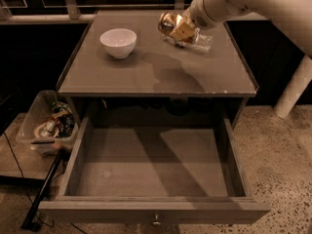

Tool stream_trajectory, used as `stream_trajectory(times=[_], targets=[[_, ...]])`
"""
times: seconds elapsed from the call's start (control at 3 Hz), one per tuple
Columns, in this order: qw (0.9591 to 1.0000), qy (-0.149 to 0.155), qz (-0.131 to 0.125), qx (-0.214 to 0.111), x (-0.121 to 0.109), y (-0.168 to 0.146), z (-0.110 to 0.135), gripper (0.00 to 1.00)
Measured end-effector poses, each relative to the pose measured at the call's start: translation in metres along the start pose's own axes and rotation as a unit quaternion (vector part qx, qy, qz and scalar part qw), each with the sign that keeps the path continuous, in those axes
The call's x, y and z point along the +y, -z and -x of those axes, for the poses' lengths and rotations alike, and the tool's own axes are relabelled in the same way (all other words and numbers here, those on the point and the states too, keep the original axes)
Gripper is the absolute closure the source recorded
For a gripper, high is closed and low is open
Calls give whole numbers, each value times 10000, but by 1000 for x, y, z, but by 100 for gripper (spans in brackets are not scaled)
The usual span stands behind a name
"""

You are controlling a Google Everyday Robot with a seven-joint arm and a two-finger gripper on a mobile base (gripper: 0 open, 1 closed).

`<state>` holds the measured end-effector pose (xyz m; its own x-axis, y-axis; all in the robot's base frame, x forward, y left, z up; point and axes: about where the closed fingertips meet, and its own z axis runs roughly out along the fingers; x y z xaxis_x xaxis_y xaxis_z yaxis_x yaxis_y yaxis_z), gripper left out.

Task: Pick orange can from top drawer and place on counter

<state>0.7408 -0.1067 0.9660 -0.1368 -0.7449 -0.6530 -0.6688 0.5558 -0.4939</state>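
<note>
The orange can [169, 22] is shiny gold-orange and is held in my gripper [179, 29], above the back right part of the counter [161, 74]. The gripper is shut on the can, with a tan finger pad [184, 31] across its front. The white arm comes in from the upper right. The top drawer [153, 162] is pulled fully out below the counter and holds nothing visible. Its small metal knob [156, 220] shows on the front panel.
A white bowl [118, 42] stands on the counter's left part. A clear plastic water bottle [199, 40] lies on the counter just behind the gripper. A clear bin of clutter [48, 124] sits on the floor at left. A white post [292, 89] stands at right.
</note>
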Motion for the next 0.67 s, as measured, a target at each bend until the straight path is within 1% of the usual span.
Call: stream_trajectory(times=[0.33,0.67], targets=[[9993,-328,-89,-179,-26,0,-16,100],[9983,-500,248,-140,-14,11,-38,100]])
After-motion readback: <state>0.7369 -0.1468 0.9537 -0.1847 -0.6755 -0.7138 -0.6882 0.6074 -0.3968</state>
